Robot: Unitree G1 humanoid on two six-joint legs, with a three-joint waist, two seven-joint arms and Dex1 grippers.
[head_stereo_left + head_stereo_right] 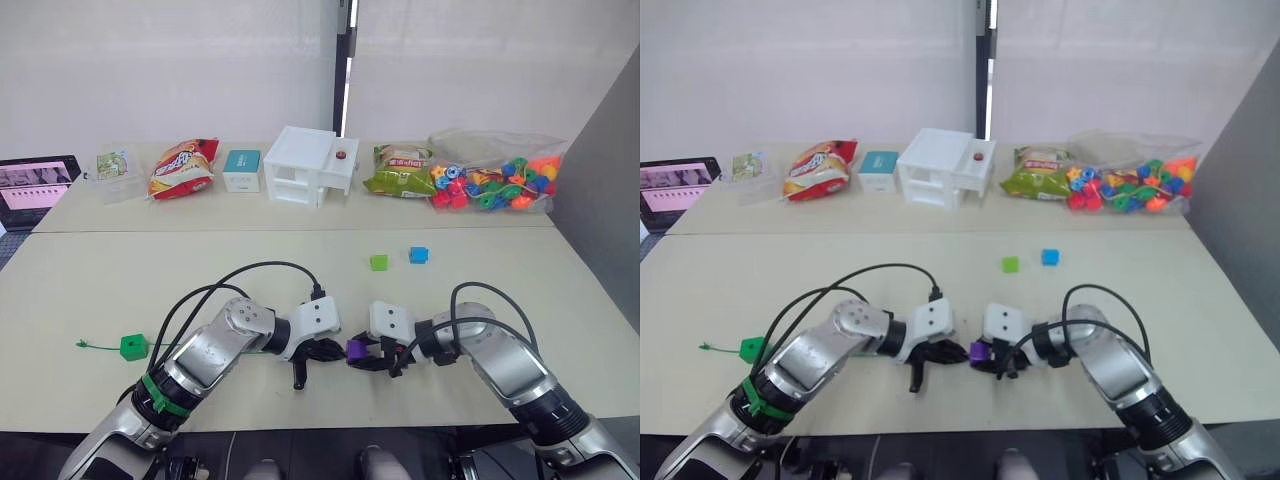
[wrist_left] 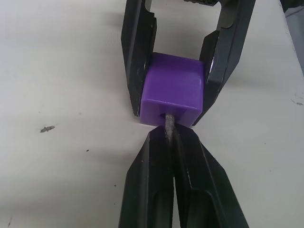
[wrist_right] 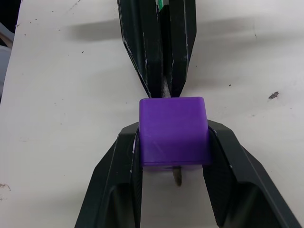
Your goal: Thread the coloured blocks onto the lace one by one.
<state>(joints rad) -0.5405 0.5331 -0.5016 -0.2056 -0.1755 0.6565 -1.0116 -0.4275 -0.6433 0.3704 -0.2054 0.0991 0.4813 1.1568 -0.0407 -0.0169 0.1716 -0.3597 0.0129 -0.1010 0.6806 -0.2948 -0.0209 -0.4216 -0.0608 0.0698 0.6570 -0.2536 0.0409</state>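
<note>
My right gripper is shut on a purple block, holding it just above the table near the front edge. Facing it, my left gripper is shut on the lace's pale stiff tip, which enters the block's hole. The tip's end pokes out of the block's far side. The green lace trails left across the table with a green block threaded on it. A loose green block and a blue block lie farther back on the table.
Along the back stand a clear bag of coloured beads, a green snack bag, a white box, a small teal box, an orange snack bag and a laptop. Black cables loop over both arms.
</note>
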